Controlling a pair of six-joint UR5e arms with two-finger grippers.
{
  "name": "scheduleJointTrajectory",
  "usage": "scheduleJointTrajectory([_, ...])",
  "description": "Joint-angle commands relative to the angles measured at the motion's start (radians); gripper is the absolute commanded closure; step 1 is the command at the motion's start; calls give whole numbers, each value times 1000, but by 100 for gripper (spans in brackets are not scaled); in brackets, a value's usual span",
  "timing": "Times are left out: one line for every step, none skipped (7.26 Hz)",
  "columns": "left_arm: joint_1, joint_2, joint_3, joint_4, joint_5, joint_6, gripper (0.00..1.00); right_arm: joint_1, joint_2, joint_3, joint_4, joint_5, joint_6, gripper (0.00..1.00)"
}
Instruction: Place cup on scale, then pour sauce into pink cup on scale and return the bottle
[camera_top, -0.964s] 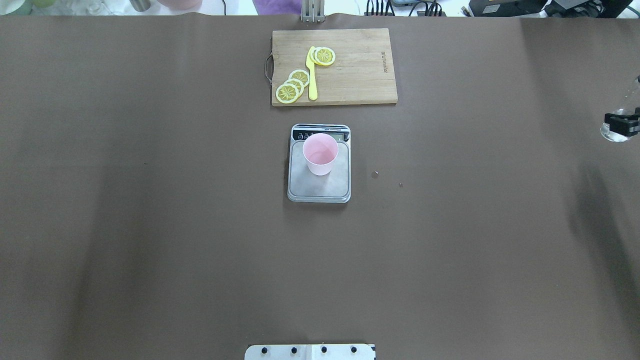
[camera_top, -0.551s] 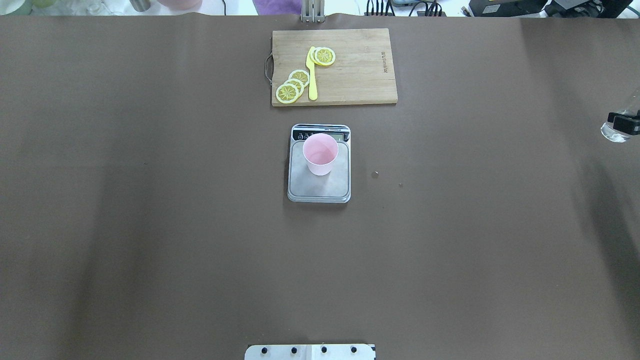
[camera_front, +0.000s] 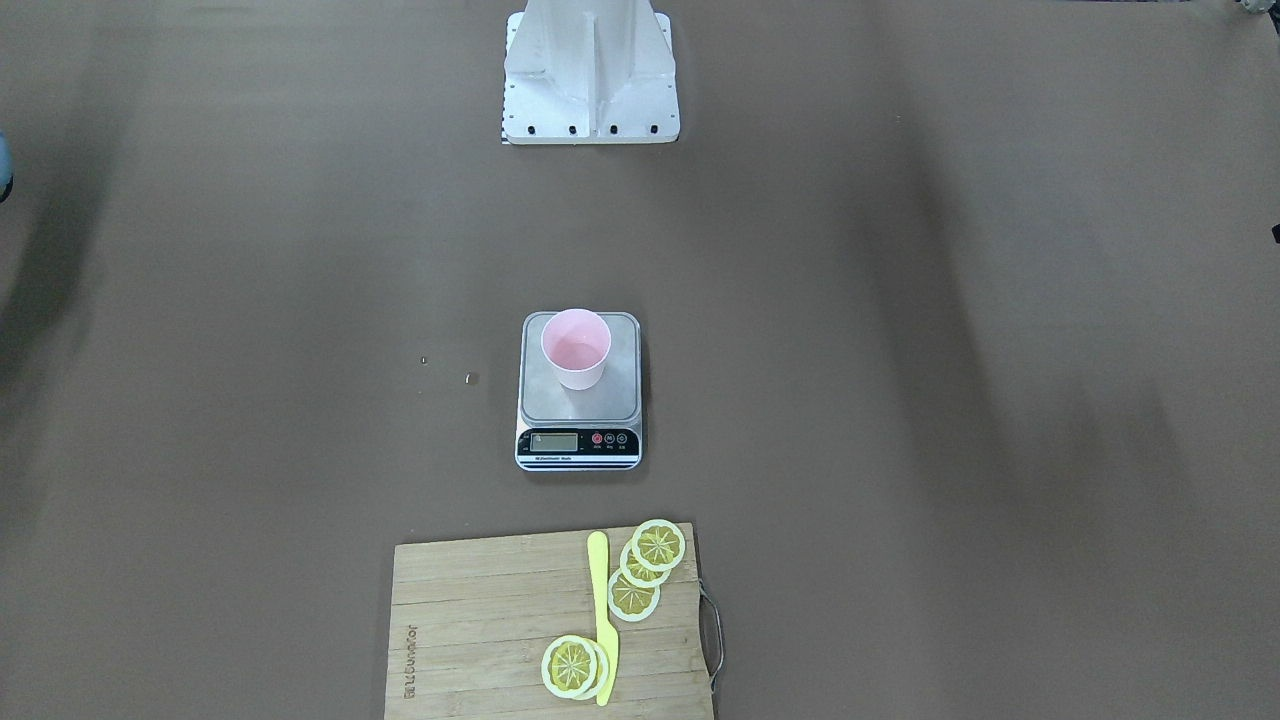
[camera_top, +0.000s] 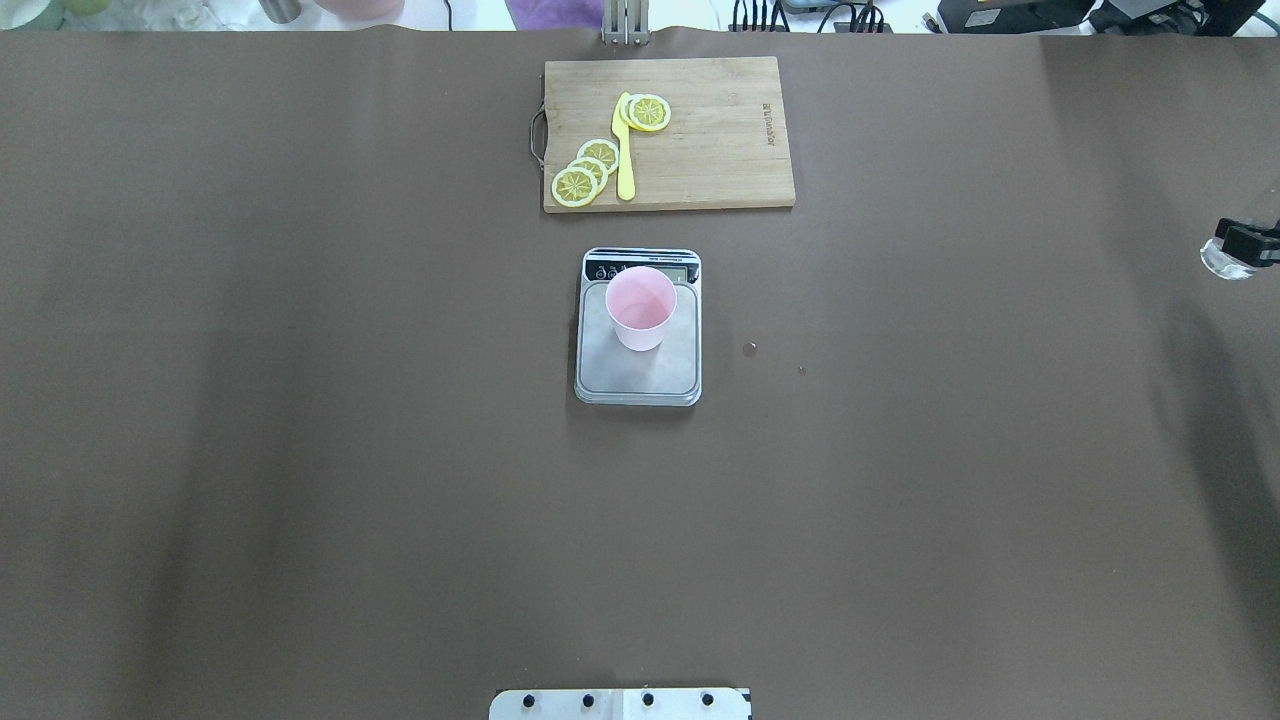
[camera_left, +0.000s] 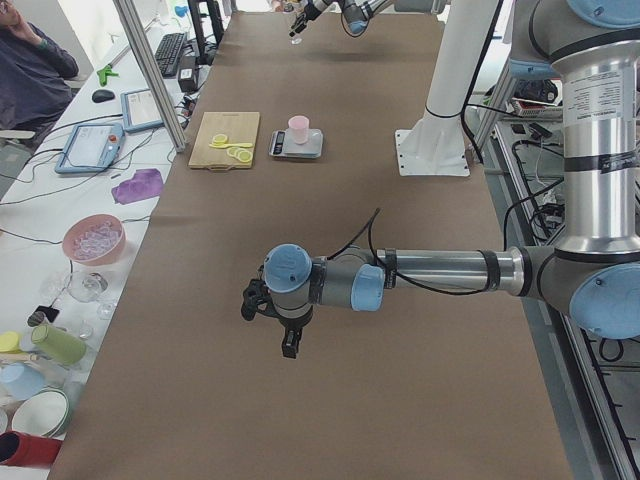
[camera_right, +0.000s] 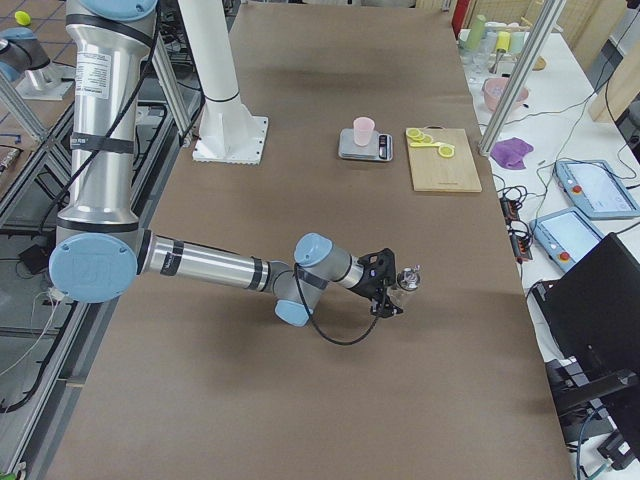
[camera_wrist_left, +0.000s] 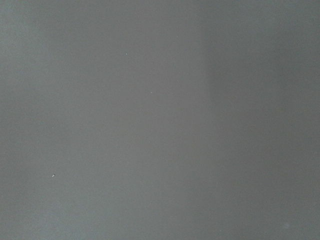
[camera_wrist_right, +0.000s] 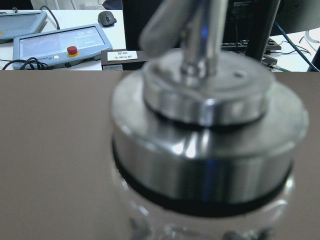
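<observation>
At the centre of the counter (camera_top: 300, 400), the scale (camera_top: 640, 378) lies with its black display panel turned away from the robot base. The cup (camera_top: 640, 305) stands upright on the steel platform, in the half nearer the display, mouth up; its contents cannot be made out. Beyond the scale, apart from it, lies a wooden cutting board (camera_top: 720, 150) carrying lemon slices (camera_top: 590, 165) and a yellow knife (camera_top: 625, 150). Two small specks (camera_top: 750, 348) sit on the counter on the robot's right of the scale. The right end effector (camera_top: 1250, 243) is well apart from the scale, at the right edge of the overhead view, with its fingers closed around the body of the bottle (camera_right: 405, 281). The bottle is upright, metal collar and spout uppermost; the right wrist view is filled by this collar at close range. Whether the base of the bottle touches the counter cannot be determined. The left end effector (camera_left: 290, 348) hangs above bare counter far out on the robot's left, fingers pointing down; its opening cannot be determined, and the left wrist view shows only plain counter surface.
</observation>
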Motion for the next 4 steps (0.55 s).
scheduleJointTrajectory([0, 0, 2, 0, 0, 0, 2, -63, -1, -2, 5, -95, 17, 100])
scheduleJointTrajectory([0, 0, 2, 0, 1, 0, 2, -97, -6, -3, 5, -143, 38, 100])
scheduleJointTrajectory([0, 0, 2, 0, 1, 0, 2, -124, -13, -3, 7, -187, 43, 100])
scheduleJointTrajectory([0, 0, 4, 0, 1, 0, 2, -153, -13, -3, 7, -224, 67, 100])
